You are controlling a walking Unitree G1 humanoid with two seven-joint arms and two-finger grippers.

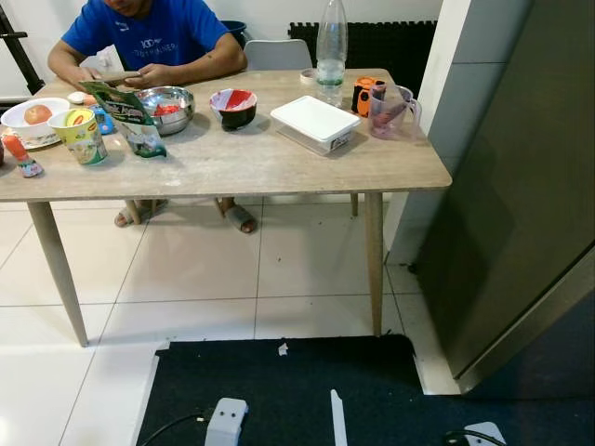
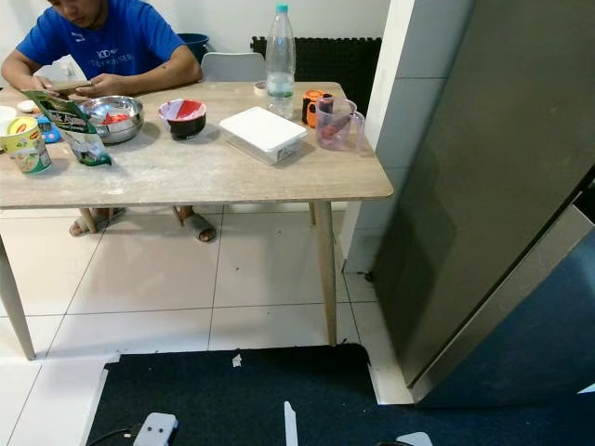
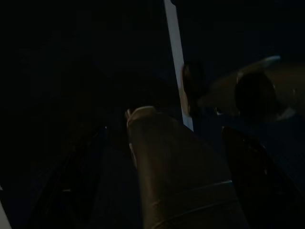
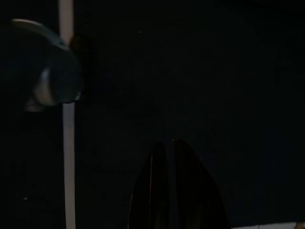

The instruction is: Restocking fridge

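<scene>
The fridge (image 1: 521,186) stands shut at the right, its tall grey door upright, just beside the table's (image 1: 232,163) right edge. On the tabletop, near the back right corner, a white lidded box (image 1: 314,123) lies with its long axis slanting from the rear toward the right edge, with a bottle (image 1: 331,51) upright behind it and a clear jug (image 1: 392,111) at the right. A person (image 1: 149,37) sits at the far edge. Both arms hang low in shadow: the right gripper (image 4: 167,181) has its fingers pressed together; whether the left gripper (image 3: 190,176) is open, I cannot tell.
</scene>
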